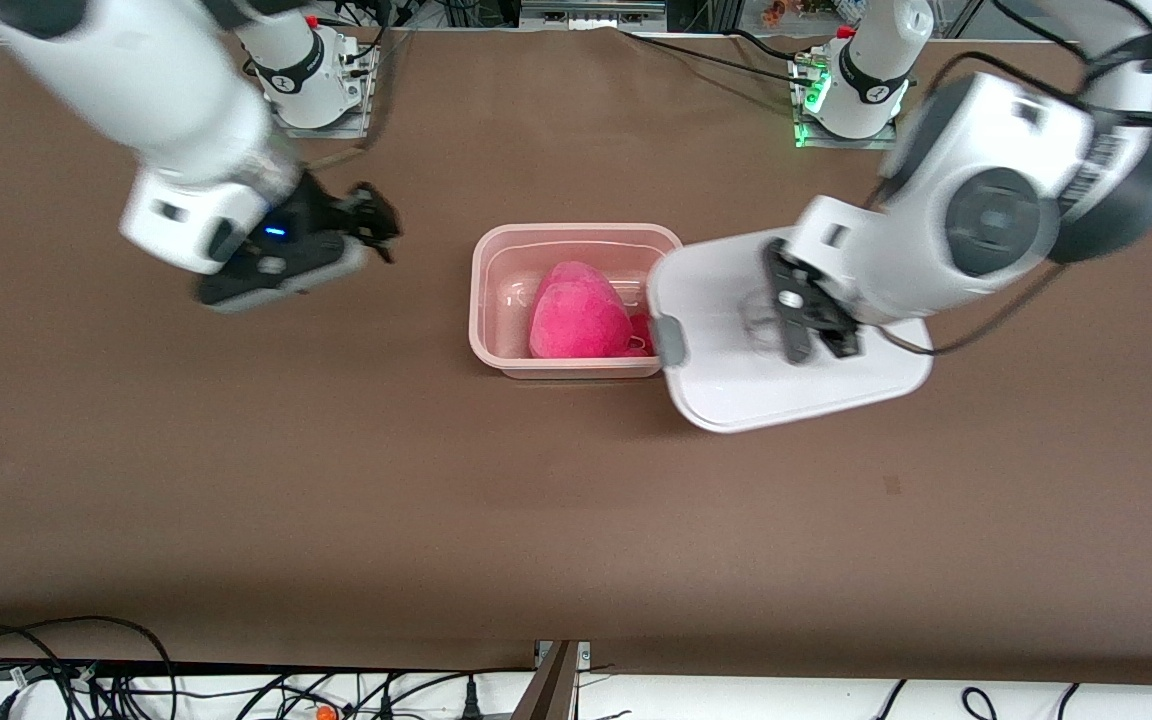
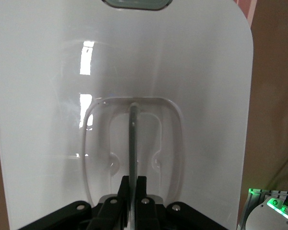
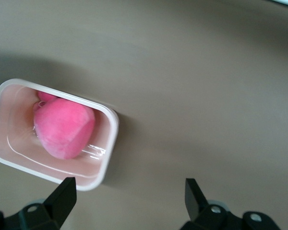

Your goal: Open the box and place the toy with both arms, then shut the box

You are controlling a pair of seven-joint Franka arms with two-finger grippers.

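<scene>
Pink plush shows in your front view: the toy (image 1: 579,310) lies in the open box (image 1: 484,300) mid-table, its long axis slanting across the tub, while the left gripper (image 1: 804,322) holds the white lid (image 1: 736,390) tilted over the box's edge toward the left arm's end. Your left wrist view shows the fingers (image 2: 140,184) pinched shut on the clear handle (image 2: 133,139). Your right wrist view shows the right gripper (image 3: 129,196) spread wide and empty over bare table (image 3: 206,96) beside the box (image 3: 110,143).
</scene>
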